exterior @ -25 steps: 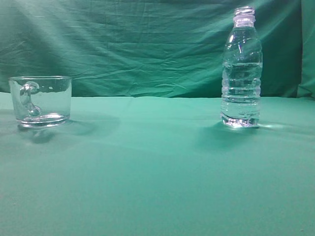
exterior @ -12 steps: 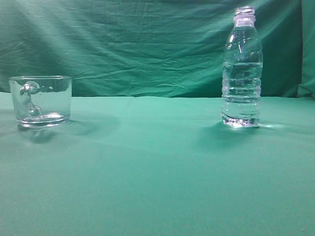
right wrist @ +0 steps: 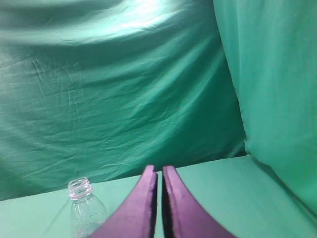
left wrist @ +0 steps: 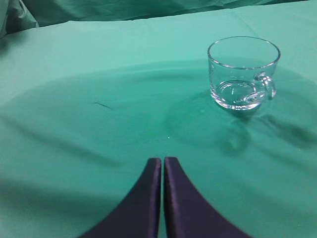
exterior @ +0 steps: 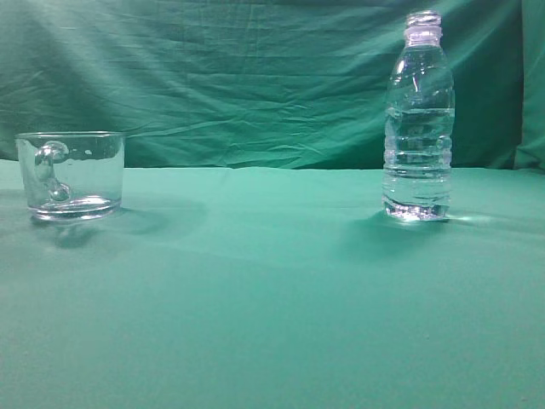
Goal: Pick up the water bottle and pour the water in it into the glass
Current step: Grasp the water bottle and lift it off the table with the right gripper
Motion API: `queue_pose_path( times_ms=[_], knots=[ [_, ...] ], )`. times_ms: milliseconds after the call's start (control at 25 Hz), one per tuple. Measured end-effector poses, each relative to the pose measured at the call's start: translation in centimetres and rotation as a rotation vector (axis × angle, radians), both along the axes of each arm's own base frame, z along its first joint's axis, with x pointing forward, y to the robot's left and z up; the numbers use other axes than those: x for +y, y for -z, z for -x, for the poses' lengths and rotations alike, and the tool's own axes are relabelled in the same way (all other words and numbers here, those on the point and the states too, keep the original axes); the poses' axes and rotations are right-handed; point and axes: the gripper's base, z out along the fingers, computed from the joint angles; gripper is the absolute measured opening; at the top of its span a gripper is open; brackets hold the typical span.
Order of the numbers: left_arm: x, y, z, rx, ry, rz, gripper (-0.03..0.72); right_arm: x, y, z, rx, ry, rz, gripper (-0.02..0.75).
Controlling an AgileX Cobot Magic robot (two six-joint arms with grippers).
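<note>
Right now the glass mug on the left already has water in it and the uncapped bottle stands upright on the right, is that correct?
Not quite. The glass mug is empty; the left wrist view looks down into it and shows a dry bottom. The water is in the bottle, which stands upright and uncapped on the right, as you said.

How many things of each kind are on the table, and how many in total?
Bottle: 1
Glass: 1
Total: 2
</note>
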Motion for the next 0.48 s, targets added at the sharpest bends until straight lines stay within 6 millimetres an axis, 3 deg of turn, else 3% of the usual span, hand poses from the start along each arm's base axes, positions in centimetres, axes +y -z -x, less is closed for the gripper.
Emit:
queue_pose_path(
  times_ms=[240, 480],
  knots=[
    [0.0, 0.0, 0.0, 0.0, 0.0, 0.0, 0.0, 0.1, -0.2, -2.1, 0.157, -0.005, -0.014, 0.0],
    [0.0, 0.0, 0.0, 0.0, 0.0, 0.0, 0.0, 1.8, 0.9, -4.2, 0.321, -0.168, 0.273, 0.0]
  ],
)
